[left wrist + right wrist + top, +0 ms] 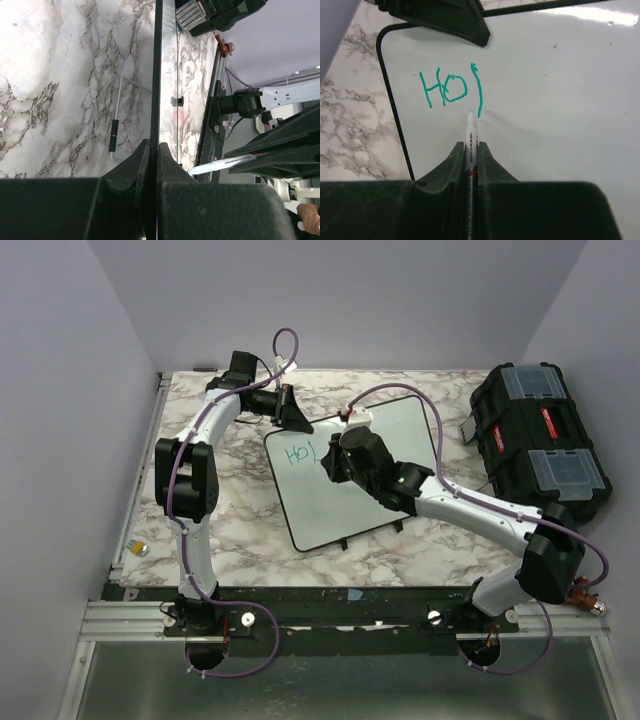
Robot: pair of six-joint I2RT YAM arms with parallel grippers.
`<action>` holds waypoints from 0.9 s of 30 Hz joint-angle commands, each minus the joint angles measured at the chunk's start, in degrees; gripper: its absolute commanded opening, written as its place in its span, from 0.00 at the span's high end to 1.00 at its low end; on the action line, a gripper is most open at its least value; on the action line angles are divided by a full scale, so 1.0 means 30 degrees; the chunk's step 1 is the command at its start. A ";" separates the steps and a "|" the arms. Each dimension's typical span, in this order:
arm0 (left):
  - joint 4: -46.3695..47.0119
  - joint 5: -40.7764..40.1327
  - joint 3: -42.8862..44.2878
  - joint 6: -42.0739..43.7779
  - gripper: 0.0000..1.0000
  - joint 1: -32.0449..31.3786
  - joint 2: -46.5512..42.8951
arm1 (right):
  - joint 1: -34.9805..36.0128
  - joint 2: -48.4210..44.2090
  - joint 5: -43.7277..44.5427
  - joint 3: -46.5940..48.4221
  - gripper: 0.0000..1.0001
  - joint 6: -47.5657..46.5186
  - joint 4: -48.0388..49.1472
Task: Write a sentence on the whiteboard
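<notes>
Top external shows black toolbox [540, 435] right of whiteboard [325, 510].

Pale lilac walls [340, 300] are rising beyond and to both sides of the left gripper [297, 415], enclosing the marble-patterned table [250, 530]. A black toolbox [540, 440] is sitting on it, well right of the right gripper [328, 462].

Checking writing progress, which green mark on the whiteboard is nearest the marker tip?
The lone vertical stroke, rightmost of the three; the H and O lie farther left of the marker.
</notes>
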 commanded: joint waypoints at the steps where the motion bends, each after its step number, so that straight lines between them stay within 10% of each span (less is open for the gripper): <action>1: 0.1193 -0.1249 -0.0068 0.0940 1.00 -0.0108 -0.0870 | -0.0075 0.0711 0.1332 0.1426 0.99 -0.0435 0.0455; 27: 0.1178 -0.1117 -0.0068 0.0966 1.00 -0.0104 -0.0927 | -0.0087 0.3823 0.3953 0.3828 0.99 -0.0694 0.0226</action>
